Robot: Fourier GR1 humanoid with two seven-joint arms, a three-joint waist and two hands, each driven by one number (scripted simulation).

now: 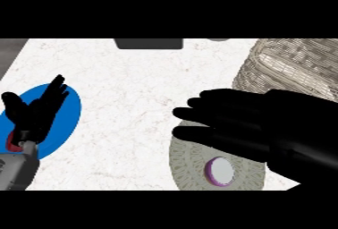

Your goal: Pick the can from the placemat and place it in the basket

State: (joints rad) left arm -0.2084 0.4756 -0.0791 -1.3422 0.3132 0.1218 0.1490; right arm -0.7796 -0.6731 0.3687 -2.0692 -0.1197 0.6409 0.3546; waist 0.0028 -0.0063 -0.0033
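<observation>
A can (219,171) with a purple rim and white top stands on a round woven placemat (188,170) at the lower middle. My right hand (244,123) hovers just above and behind the can, fingers straight and pointing left, hiding the placemat's far part. It holds nothing. The wicker basket (297,67) stands at the upper right, partly behind the right hand. My left hand (36,112) rests open at the left edge, fingers up.
A blue round plate (69,112) lies at the left under the left hand. A dark grey object (148,43) sits at the counter's far edge. The white marble counter (132,89) stretches between the plate and the placemat.
</observation>
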